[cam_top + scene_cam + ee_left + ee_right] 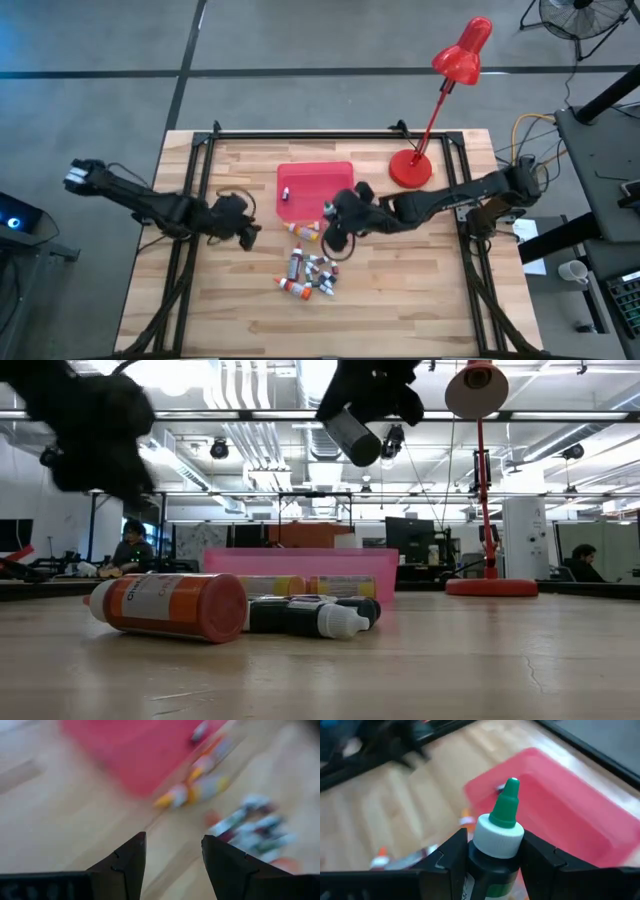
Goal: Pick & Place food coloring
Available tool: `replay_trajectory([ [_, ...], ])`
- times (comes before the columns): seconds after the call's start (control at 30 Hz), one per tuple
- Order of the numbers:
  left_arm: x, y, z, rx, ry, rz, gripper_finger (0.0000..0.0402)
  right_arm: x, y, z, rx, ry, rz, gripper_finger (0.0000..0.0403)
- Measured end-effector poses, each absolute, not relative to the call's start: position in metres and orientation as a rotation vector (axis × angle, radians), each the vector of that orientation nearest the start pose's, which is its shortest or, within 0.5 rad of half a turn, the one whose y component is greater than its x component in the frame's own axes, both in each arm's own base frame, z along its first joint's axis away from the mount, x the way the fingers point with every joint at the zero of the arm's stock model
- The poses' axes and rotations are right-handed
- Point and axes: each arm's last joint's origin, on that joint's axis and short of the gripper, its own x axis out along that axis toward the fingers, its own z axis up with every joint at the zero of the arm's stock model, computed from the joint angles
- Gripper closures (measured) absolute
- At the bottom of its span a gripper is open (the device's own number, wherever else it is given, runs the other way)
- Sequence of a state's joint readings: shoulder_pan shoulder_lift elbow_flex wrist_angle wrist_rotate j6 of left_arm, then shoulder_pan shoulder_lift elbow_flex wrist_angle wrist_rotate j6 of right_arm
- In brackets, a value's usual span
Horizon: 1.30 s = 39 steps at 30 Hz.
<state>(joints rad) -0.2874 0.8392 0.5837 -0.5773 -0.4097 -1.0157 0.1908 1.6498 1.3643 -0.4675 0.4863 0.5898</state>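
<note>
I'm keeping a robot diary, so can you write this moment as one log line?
right end effector: shut on green-capped food coloring bottle, by red tray | left end effector: open, empty | loose bottles: on table

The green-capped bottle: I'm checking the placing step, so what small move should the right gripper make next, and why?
Probably carry it a little farther over the red tray before letting go. The right gripper is shut on the green-capped bottle, held above the table near the tray's edge, while one bottle already lies inside and the pile of bottles waits on the wood.
</note>
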Motion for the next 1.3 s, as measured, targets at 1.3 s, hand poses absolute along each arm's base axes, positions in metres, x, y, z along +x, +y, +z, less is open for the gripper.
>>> replay_trajectory([
  [1.3,0.298,0.015,0.301,-0.803,0.558,0.033,0.0236,0.369,0.068,0.27,0.186,0.694,-0.351,0.0266],
])
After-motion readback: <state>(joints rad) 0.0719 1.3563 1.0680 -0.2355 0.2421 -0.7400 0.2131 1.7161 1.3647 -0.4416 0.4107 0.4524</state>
